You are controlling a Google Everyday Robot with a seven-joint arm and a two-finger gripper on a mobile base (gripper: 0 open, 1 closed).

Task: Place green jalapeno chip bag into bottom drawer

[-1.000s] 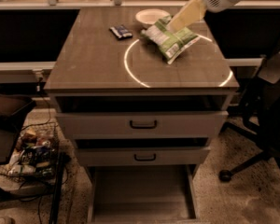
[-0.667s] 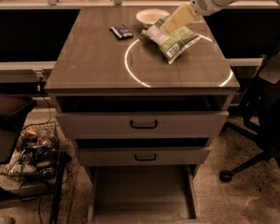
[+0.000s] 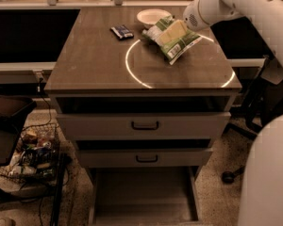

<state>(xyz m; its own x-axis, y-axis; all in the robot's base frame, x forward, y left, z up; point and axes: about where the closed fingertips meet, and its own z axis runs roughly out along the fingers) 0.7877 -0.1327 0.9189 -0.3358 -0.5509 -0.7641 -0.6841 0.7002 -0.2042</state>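
The green jalapeno chip bag [image 3: 178, 45], green and white and crinkly, lies on the back right of the cabinet top, inside a white ring marking. My gripper [image 3: 172, 32], pale yellow at the end of the white arm [image 3: 212, 8], reaches in from the upper right. It hovers just above the bag's middle. The bottom drawer [image 3: 144, 199] is pulled out near the floor, a shallow grey tray with a bare floor. The two upper drawers [image 3: 145, 125] with dark handles are slightly ajar.
A white bowl [image 3: 151, 17] stands just behind the bag. A small dark flat packet [image 3: 121, 31] lies to its left. A wire basket of clutter [image 3: 32, 155] sits on the floor at left. An office chair base [image 3: 236, 171] and my white body [image 3: 269, 173] are at right.
My gripper has come down and to the left, from above the bag's far right end to above its middle. The bag lies about where it was.
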